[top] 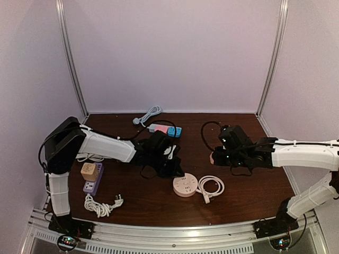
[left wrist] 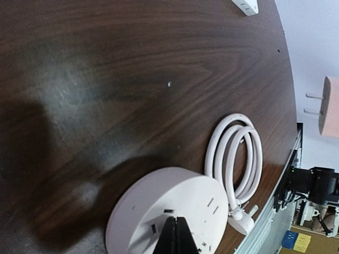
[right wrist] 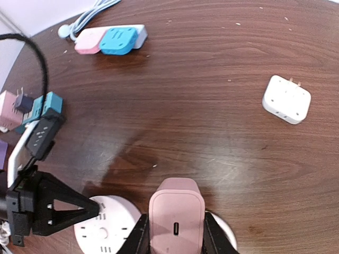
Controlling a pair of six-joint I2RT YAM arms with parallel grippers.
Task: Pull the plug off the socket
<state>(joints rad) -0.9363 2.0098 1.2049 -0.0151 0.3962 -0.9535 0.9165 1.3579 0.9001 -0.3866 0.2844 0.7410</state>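
A round white socket (top: 185,185) lies on the dark wood table; it also shows in the left wrist view (left wrist: 159,211) and the right wrist view (right wrist: 103,230). My left gripper (top: 172,169) is shut and empty, its closed tips (left wrist: 176,230) resting on the socket's top face. My right gripper (top: 214,157) is shut on a pink plug (right wrist: 176,219) and holds it in the air, clear of the socket. The plug's two prongs show bare in the left wrist view (left wrist: 331,106).
The socket's coiled white cord (top: 212,186) lies to its right. A white adapter (right wrist: 286,99) lies on the table. A pink-and-blue power strip (top: 167,129) is at the back. A purple strip with a wooden cube (top: 91,177) and a white cable (top: 100,205) are at the left.
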